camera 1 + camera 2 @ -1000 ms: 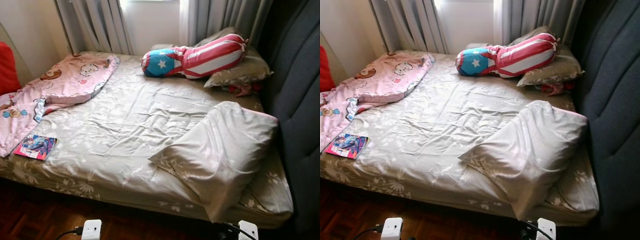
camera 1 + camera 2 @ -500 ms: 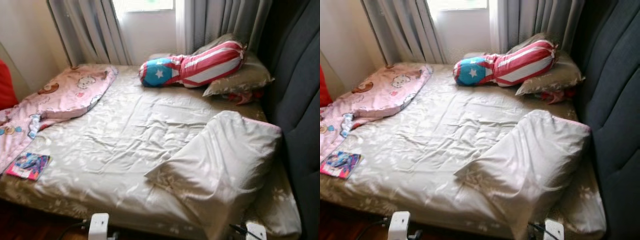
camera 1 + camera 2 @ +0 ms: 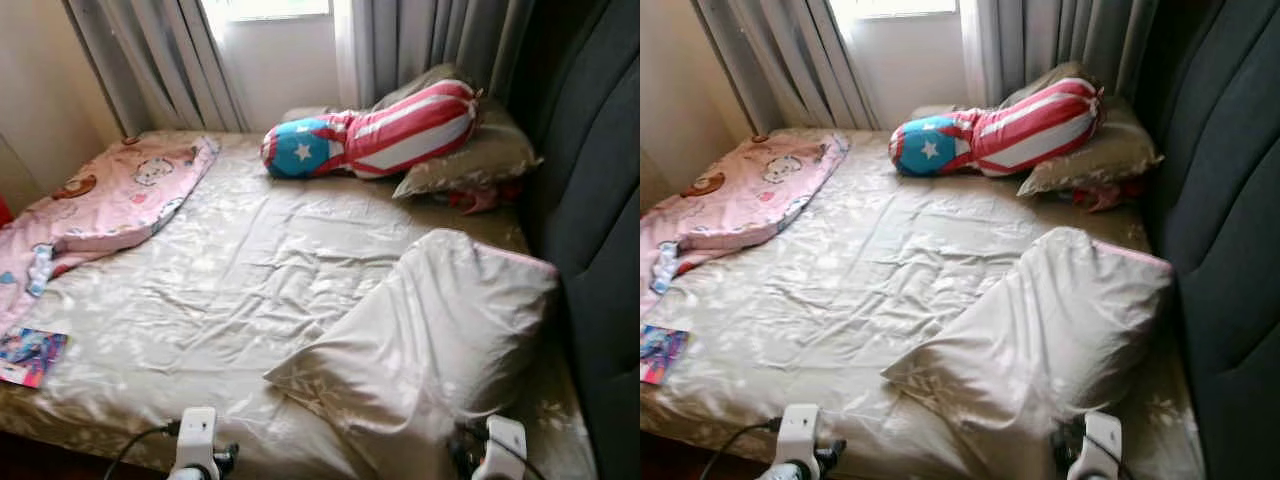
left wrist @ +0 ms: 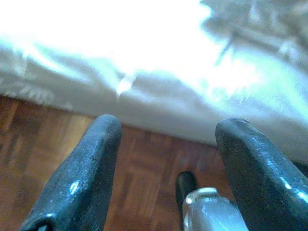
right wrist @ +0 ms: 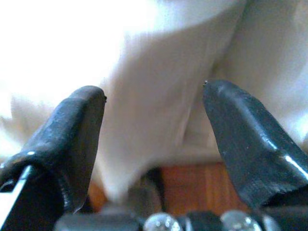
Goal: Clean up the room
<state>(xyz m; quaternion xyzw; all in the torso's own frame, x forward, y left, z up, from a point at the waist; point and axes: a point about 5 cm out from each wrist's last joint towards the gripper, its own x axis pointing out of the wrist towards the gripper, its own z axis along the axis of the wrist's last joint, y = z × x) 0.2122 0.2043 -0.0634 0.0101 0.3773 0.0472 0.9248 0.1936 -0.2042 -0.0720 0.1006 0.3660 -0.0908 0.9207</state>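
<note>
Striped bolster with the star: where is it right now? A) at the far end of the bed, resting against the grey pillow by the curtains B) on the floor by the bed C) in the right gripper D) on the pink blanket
A: the striped bolster lies across the far end of the bed, its red-and-white end on the grey pillow below the curtains.

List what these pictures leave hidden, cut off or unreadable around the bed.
- Book: cut by the left eye view's edge; its cover is too small to read.
- Red cloth: mostly hidden under the far grey pillow.
- Pink blanket: runs off the frame's left edge.
- Bed sheet: glare washes it out in the left wrist view.
- Left gripper, right gripper: open, the scene beyond them blurred.
</note>
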